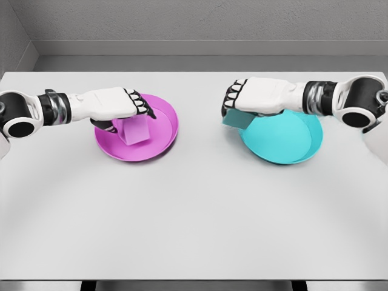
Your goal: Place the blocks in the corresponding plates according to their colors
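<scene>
A pink block (136, 131) is over the magenta plate (163, 130), under my left hand (130, 112), whose fingers curl around its top. I cannot tell if the block rests on the plate or hangs just above it. At the right, a teal block (236, 120) is held at the left rim of the cyan plate (285, 139). My right hand (237, 104) is shut on it from above, with the block partly hidden under the palm.
Both plates lie on a white table (194, 218). A grey wall runs along the table's far edge.
</scene>
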`<action>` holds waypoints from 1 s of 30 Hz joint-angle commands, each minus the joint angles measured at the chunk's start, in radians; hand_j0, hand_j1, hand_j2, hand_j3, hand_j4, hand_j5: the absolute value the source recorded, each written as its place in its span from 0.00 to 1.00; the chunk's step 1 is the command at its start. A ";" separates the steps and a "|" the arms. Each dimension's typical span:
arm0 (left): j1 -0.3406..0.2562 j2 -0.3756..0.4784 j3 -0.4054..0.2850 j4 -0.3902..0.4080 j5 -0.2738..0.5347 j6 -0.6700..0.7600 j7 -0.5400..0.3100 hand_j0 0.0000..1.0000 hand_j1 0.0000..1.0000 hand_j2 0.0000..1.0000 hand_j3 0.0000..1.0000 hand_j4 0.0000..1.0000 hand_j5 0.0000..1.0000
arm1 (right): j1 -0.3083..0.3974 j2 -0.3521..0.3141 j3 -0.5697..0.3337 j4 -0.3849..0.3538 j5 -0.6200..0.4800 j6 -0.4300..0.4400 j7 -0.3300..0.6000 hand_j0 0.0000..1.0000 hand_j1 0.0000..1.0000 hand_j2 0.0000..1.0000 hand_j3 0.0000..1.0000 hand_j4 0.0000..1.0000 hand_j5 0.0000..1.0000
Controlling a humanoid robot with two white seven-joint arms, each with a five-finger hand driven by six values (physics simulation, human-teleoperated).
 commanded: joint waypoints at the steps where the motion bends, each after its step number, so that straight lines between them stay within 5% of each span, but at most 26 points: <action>1: 0.000 -0.001 0.001 0.020 0.005 0.002 0.001 0.97 0.97 0.97 0.97 0.97 0.97 | 0.000 -0.004 -0.056 0.076 -0.018 0.004 0.001 0.52 0.52 0.52 0.52 0.52 0.52; 9: -0.008 0.007 0.004 0.026 0.033 0.002 0.004 0.99 0.99 0.99 0.99 0.99 0.99 | 0.018 -0.053 -0.066 0.133 -0.001 0.004 0.001 0.57 0.57 0.57 0.57 0.57 0.57; 13: -0.014 0.016 0.009 0.049 0.080 0.002 0.004 1.00 1.00 1.00 1.00 1.00 1.00 | 0.020 -0.073 -0.066 0.135 -0.003 0.004 0.001 1.00 1.00 1.00 1.00 1.00 1.00; 15: -0.018 0.057 0.009 0.046 0.134 0.002 0.007 1.00 1.00 1.00 1.00 1.00 1.00 | 0.025 -0.072 -0.063 0.132 -0.001 0.004 0.001 1.00 1.00 1.00 1.00 1.00 1.00; 18: 0.009 0.185 0.009 0.048 0.376 0.002 0.008 1.00 1.00 1.00 1.00 1.00 1.00 | 0.025 -0.067 -0.058 0.129 -0.001 0.004 0.001 1.00 1.00 1.00 1.00 1.00 1.00; 19: 0.021 0.235 0.009 0.048 0.399 0.002 0.008 1.00 1.00 1.00 1.00 1.00 1.00 | 0.023 -0.072 -0.066 0.130 -0.001 0.004 0.001 1.00 1.00 1.00 1.00 1.00 1.00; 23: 0.038 0.309 0.009 0.067 0.403 0.002 0.010 1.00 1.00 1.00 1.00 1.00 1.00 | 0.021 -0.125 -0.239 0.202 0.000 0.004 0.001 1.00 1.00 1.00 1.00 1.00 1.00; 30: 0.044 0.309 0.009 0.081 0.403 0.002 0.010 1.00 1.00 1.00 1.00 1.00 1.00 | 0.038 -0.156 -0.250 0.239 0.037 0.004 0.001 1.00 1.00 1.00 1.00 1.00 1.00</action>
